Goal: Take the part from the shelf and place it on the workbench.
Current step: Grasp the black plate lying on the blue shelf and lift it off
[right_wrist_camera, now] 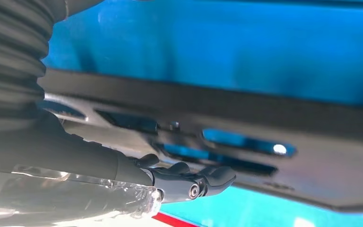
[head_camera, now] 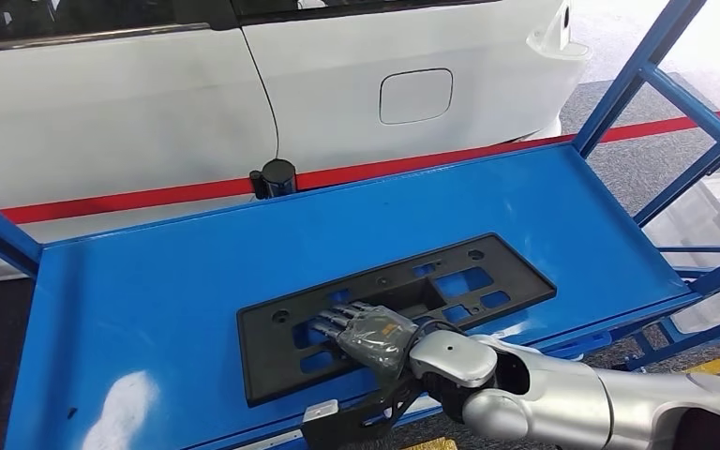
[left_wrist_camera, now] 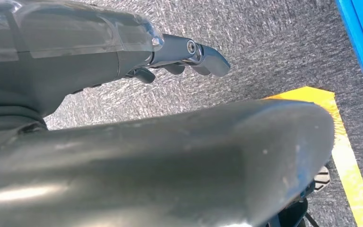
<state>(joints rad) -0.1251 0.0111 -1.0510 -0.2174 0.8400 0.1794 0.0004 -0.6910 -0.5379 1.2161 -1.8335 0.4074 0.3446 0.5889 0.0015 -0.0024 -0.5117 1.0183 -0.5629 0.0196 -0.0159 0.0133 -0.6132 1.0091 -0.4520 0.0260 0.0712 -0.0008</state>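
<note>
The part [head_camera: 450, 281] is a long black plastic bracket with several rectangular cut-outs, lying flat and slightly askew on the blue shelf [head_camera: 150, 300] close to its front edge. My right hand [head_camera: 361, 328] comes in from the lower right and rests on the part's middle, fingers stretched flat over it. A dark wrist-camera mount hangs at the front edge below. In the right wrist view the fingers [right_wrist_camera: 194, 182] lie alongside the part [right_wrist_camera: 312, 161], with blue showing through its slots. My left hand [left_wrist_camera: 170, 56] hangs over grey floor with nothing in it.
A white car body [head_camera: 150, 94] stands right behind the shelf. A small black cylinder [head_camera: 277, 176] sits at the shelf's back edge. Blue frame posts [head_camera: 619, 84] rise at the right and left corners. A yellow floor line [left_wrist_camera: 350, 165] runs beside the shelf.
</note>
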